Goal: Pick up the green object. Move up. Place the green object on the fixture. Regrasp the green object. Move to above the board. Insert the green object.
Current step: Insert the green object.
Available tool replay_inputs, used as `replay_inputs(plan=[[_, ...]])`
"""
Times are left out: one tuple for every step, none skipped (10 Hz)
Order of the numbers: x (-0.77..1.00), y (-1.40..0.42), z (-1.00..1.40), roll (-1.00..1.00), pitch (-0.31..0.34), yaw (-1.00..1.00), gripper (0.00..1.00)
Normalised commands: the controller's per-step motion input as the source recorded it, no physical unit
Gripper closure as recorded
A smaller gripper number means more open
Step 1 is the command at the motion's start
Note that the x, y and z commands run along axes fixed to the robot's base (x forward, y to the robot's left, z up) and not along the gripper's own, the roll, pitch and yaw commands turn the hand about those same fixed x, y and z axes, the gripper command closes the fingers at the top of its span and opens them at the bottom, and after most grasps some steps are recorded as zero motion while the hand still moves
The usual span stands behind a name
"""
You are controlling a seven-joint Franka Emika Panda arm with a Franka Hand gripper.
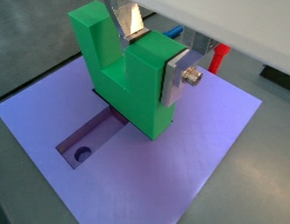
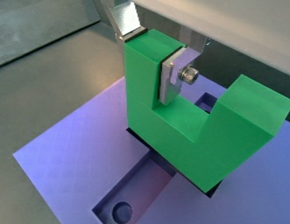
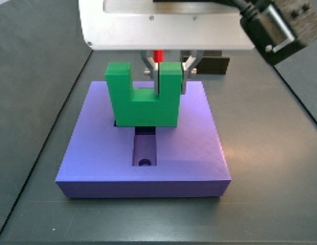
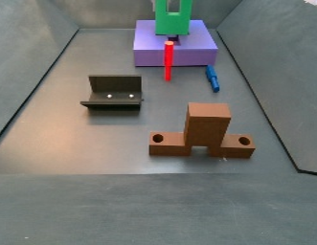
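In both wrist views the tool (image 1: 153,54) is clenched on one prong of the green object (image 1: 126,79) — a silver finger plate (image 2: 174,77) is pressed flat against it. The piece stands upright, notch up, its base just above the board's (image 3: 187,153) cross recess. In a side view, the fixture (image 4: 112,93) sits at 7 o'clock of the board — well apart.

Gripper (image 1: 153,54) points down, wrist straight above it. Silver fingers (image 2: 173,77) closed on one prong of the green object (image 3: 139,99), which hangs below the jaws.
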Motion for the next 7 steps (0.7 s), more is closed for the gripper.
replay_inputs(plan=[[0.0, 0.0, -0.21, -0.04, -0.017, -0.02, 1.0], [-0.15, 0.0, -0.17, -0.08, -0.043, -0.03, 1.0], [-0.23, 0.0, -0.11, -0.09, -0.049, -0.01, 1.0], [0.0, 0.0, -0.21, -0.09, -0.041, 0.0, 1.0], [0.0, 0.02, -0.48, -0.12, -0.01, 0.0, 1.0], [0.0, 0.02, -0.72, -0.05, -0.009, 0.0, 1.0], [0.0, 0.0, -0.85, 0.01, 0.0, 0.0, 1.0]])
